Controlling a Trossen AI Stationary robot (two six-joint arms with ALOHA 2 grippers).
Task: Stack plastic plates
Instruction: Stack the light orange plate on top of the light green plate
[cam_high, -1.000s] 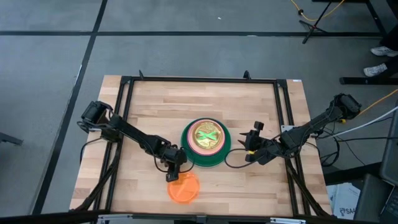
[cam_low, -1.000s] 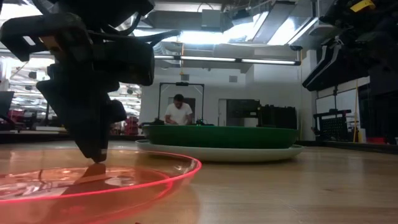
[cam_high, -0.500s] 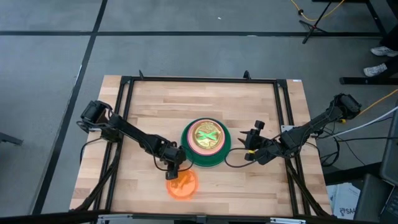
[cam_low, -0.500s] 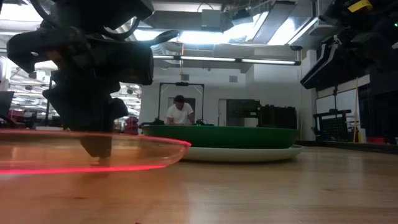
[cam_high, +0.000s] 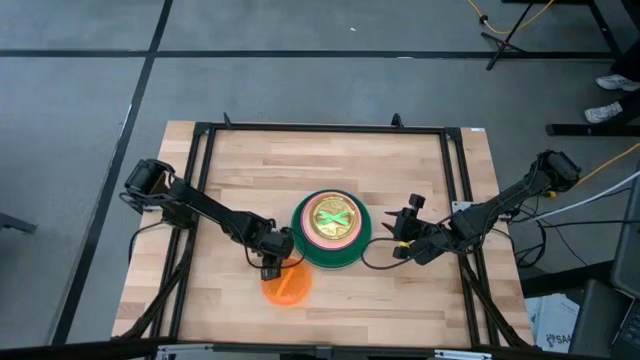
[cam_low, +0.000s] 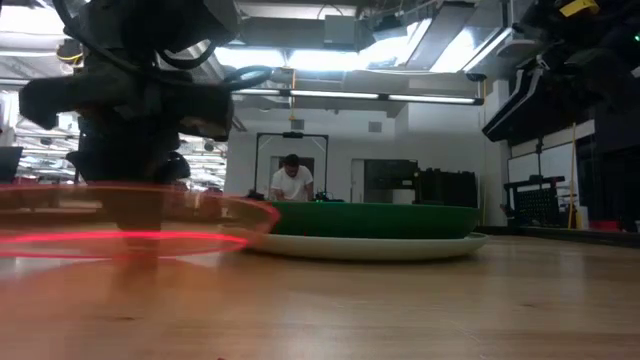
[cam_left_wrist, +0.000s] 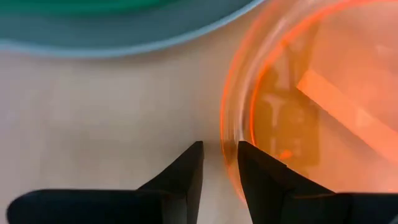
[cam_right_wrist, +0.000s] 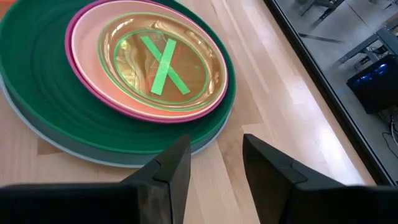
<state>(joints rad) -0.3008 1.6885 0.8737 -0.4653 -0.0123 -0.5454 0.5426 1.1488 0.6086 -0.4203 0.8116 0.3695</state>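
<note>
The small orange plate (cam_high: 287, 287) hangs clear of the table from my left gripper (cam_high: 272, 265), just near-left of the stack. In the low view the orange plate (cam_low: 120, 215) floats about level above the wood. The stack (cam_high: 312, 250) has a light blue plate at the bottom, then dark green, magenta and peach, with small translucent plates showing a green X on top (cam_right_wrist: 155, 68). My right gripper (cam_high: 400, 238) is open and waits level at the stack's right side, its fingers apart from the rim. My left gripper (cam_left_wrist: 219, 149) pinches the orange plate's rim (cam_left_wrist: 227, 134) between its two fingers, one finger inside the plate and one outside. The fingers point down from above. The plate is lifted clear of the table and sits roughly level, reaching out toward the near edge.
A black frame (cam_high: 320, 128) runs around the work area of the wooden table (cam_high: 240, 180). Bare wood lies left, far and near of the stack. Cables trail from the right arm near the table's right edge. A person (cam_low: 291, 180) shows far back in the room.
My left gripper has moved a little toward the stack, taking the orange plate with it. The plate was on the table, tilted up at the held rim; it now hangs clear and roughly level, nearer the stack.
</note>
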